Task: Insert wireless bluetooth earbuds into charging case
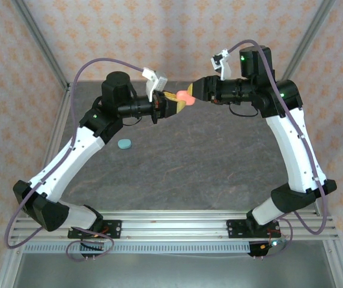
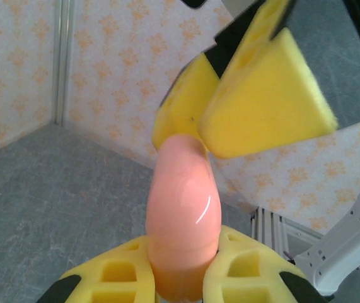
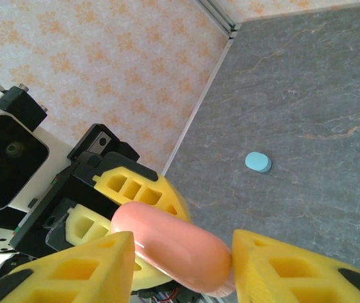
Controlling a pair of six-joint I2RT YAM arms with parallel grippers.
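So the pink charging case (image 2: pixel 183 202) is up in the air, not on the table (image 1: pixel 207 168). It's held above the far edge, roughly midway between the two far corners, with both arms meeting there. The left gripper (image 2: pixel 183 271) is clamped tight on one end, foam fingers (image 2: pixel 120 274) pressed in on both sides. The right gripper (image 3: pixel 181 247) is part open, with its jaws standing either side of the other end. To me it looks more like flanking than squeezing, though I can't rule out a finger brushing the shell. The lid looks closed, so whether any earbuds are inside I honestly can't tell. The teal case (image 1: pixel 124 144) is lying flat on the table, toward the left edge and about halfway between the near and far edges, well apart from all this. My worry is that the shell is glossy and rounded and effectively has one real grip, way out at its end. If the right jaws bump it, it could pivot or squirt out of the foam and drop to the table, maybe popping open. Any tug on the lid would also pull against that single pinch, so a slip seems likely unless the right side gets a firm hold.
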